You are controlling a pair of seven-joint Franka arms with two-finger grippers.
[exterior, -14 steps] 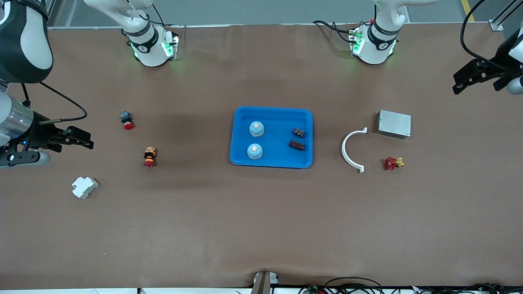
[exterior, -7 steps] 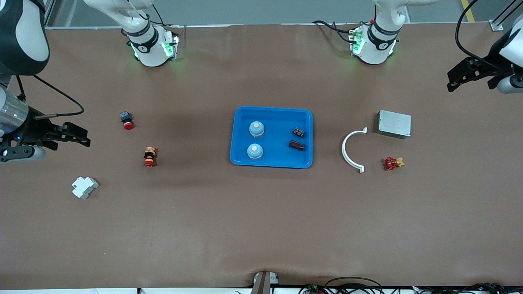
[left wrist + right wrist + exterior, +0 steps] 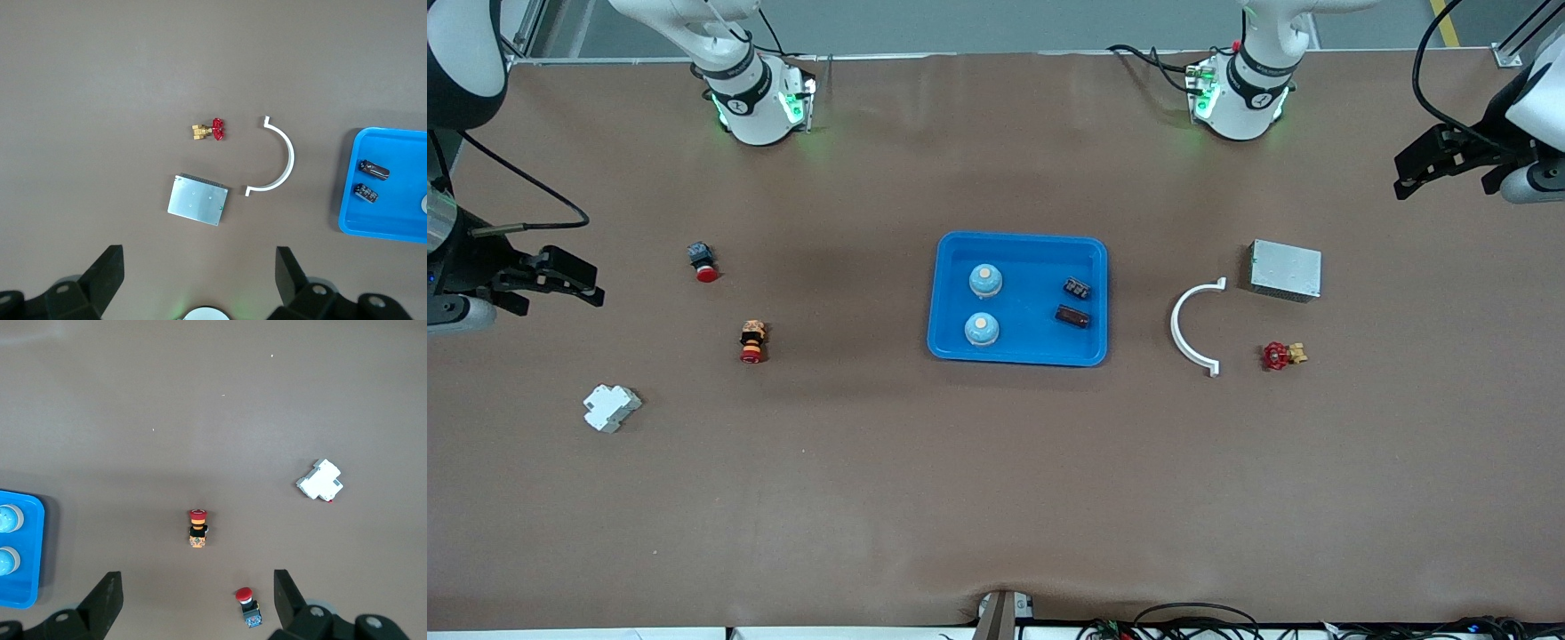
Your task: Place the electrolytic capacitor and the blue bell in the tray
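Two blue bells (image 3: 985, 281) and two dark capacitors (image 3: 1073, 316) are already lying in the blue tray (image 3: 951, 347) at the middle of the table — the task is being judged as done. The bells are probably light and hard, best taken by the domed sides; the capacitors are small, smooth and likely to roll, best pinched across the barrel. The left gripper (image 3: 1443, 166) is being held wide open and empty above the left arm's end of the table, and the right gripper (image 3: 551, 278) likewise at the right arm's end. The brown mat (image 3: 996, 480) is lying flat, with loose parts being left well apart from the tray.
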